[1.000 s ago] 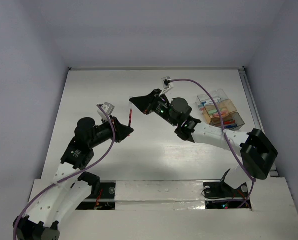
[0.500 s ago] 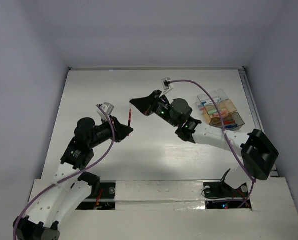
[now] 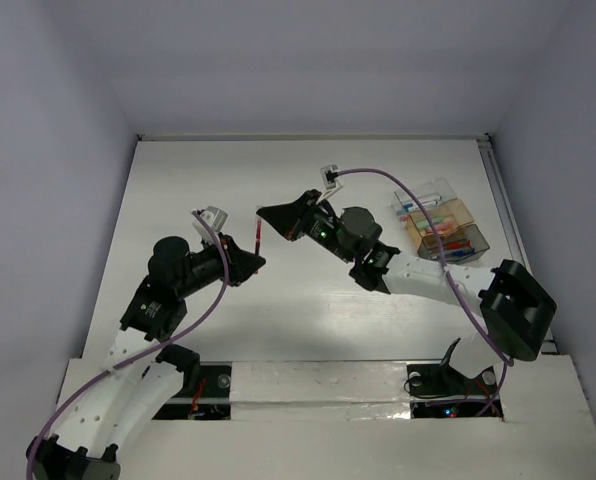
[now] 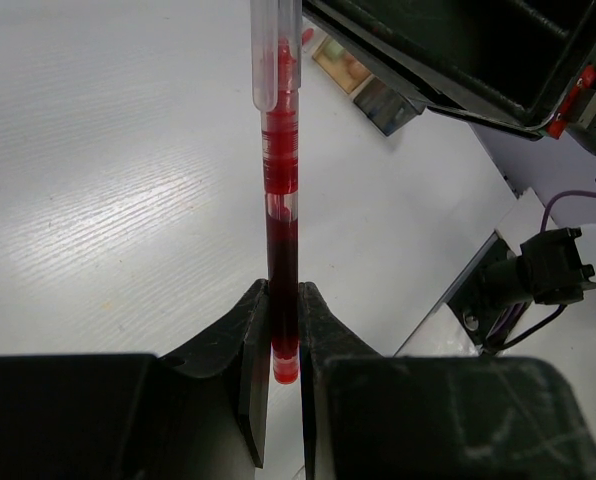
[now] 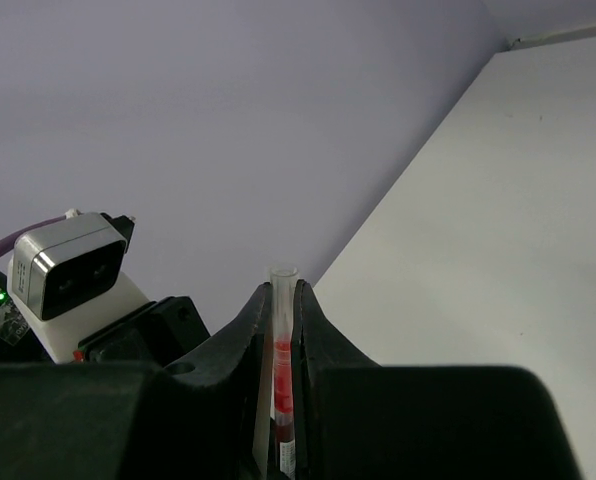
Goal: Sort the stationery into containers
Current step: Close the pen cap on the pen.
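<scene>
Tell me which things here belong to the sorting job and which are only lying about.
Job: red pen, held by left gripper and right gripper; containers; stationery inside them.
Not the job: purple cable; table.

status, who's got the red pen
Left gripper shut on red pen, red end. Right gripper shut on its clear end. Pen aloft, not yet at containers. Path clear.
</scene>
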Controlling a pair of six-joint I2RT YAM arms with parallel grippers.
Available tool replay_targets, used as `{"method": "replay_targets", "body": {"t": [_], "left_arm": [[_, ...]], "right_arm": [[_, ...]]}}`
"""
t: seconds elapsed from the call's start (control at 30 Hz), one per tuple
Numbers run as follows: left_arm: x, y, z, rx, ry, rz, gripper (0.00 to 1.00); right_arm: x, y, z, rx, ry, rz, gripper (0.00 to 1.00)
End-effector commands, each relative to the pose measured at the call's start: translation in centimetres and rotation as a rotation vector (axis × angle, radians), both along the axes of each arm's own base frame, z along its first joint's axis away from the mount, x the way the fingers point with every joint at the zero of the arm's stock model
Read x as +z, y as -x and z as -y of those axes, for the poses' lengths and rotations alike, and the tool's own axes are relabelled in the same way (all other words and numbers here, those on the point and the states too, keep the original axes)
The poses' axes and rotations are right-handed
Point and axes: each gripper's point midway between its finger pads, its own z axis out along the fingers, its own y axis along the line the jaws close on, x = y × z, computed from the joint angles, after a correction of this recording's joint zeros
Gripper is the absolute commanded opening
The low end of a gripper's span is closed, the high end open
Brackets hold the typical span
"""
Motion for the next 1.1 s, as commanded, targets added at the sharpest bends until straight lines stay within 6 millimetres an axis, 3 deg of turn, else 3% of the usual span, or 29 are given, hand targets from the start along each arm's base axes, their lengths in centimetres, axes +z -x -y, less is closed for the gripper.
{"method": "replay_targets", "body": {"t": [0.0,0.27,0.53,0.87,1.07], "left_arm": [[2.1,-0.6,-0.1,0.017,0.033,0.087,0.00],[2.3,-0.8,-0.4,0.031,0.035,0.094,0.00],[2.5,-0.8,-0.4,0.027,0.031,0.103,0.00],[4.5,-1.4,-0.8,0.060,0.031,0.163,0.00],[6.4,-2.0,-0.6,0.061,0.038,0.196,0.00]], "right_arm": [[0.4,2.0,-0.6,0.064,-0.036,0.004,0.00],[-3.0,3.9,-1.4,0.181,0.007,-0.083,0.00],[-7.5,8.1,-2.2,0.356,0.082,-0.170,0.00],[-10.2,12.9,-2.5,0.534,0.143,-0.230,0.00],[-11.8,14.8,-2.5,0.582,0.186,-0.255,0.00]]}}
